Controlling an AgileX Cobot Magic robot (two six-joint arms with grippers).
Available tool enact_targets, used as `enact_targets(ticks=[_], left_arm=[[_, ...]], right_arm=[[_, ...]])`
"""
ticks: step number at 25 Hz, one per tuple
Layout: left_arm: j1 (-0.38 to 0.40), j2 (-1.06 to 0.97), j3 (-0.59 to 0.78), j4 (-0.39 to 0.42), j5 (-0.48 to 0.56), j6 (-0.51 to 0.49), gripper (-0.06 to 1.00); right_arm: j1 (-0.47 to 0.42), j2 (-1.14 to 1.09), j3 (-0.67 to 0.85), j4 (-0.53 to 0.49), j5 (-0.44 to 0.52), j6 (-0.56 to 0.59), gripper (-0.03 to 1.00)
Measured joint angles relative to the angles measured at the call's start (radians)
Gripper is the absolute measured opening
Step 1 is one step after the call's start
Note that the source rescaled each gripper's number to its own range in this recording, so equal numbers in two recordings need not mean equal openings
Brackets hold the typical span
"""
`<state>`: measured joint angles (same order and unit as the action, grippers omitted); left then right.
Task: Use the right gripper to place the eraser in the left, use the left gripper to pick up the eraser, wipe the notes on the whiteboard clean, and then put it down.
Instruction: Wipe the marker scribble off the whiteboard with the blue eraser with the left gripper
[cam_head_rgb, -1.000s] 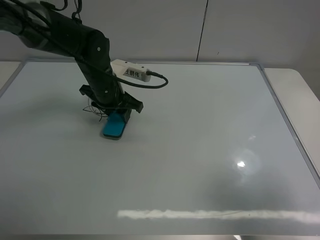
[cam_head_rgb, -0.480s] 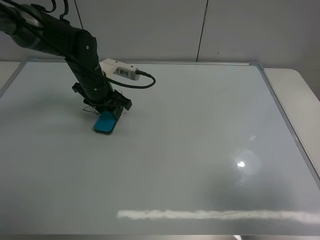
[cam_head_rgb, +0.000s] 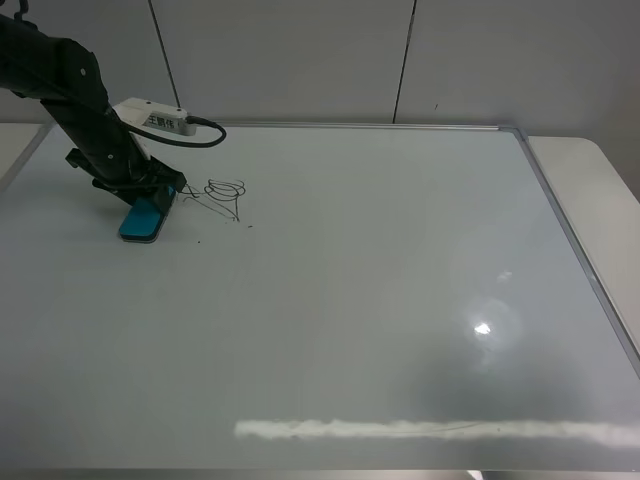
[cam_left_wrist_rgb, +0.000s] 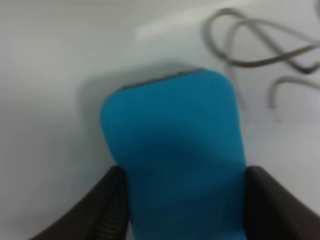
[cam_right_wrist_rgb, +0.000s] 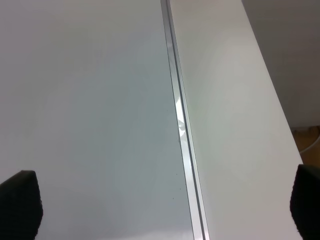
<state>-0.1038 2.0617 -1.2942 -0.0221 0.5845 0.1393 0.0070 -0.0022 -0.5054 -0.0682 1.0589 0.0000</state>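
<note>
The blue eraser (cam_head_rgb: 141, 220) rests flat on the whiteboard (cam_head_rgb: 400, 300) at the far left. My left gripper (cam_head_rgb: 148, 203) is shut on it from above. In the left wrist view the eraser (cam_left_wrist_rgb: 175, 150) fills the space between the dark fingers (cam_left_wrist_rgb: 100, 210). The notes, a black scribble (cam_head_rgb: 222, 195), lie just right of the eraser, and in the left wrist view the scribble (cam_left_wrist_rgb: 260, 55) is beside it. My right gripper (cam_right_wrist_rgb: 162, 205) is open and empty over the whiteboard's right frame (cam_right_wrist_rgb: 180, 125). It is out of the exterior view.
A white camera module with a black cable (cam_head_rgb: 160, 118) rides on the left arm. The whiteboard's metal frame (cam_head_rgb: 570, 230) runs along the right side, with white table (cam_head_rgb: 610, 190) beyond it. Light glare (cam_head_rgb: 484, 328) marks the board.
My left gripper has slid the eraser to the left and slightly back across the board. The scribble it was covering now shows to its right.
</note>
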Motion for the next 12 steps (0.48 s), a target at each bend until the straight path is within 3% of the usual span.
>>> enact_targets(ticks=[6, 12], left_arm=[[-0.034, 0.000, 0.000, -0.023, -0.004, 0.050, 0.00], [-0.206, 0.008, 0.000, -0.109, -0.074, 0.067, 0.00]], right_arm=[[0.000, 0.000, 0.000, 0.000, 0.000, 0.000, 1.00], [0.000, 0.000, 0.000, 0.000, 0.000, 0.000, 1.00]])
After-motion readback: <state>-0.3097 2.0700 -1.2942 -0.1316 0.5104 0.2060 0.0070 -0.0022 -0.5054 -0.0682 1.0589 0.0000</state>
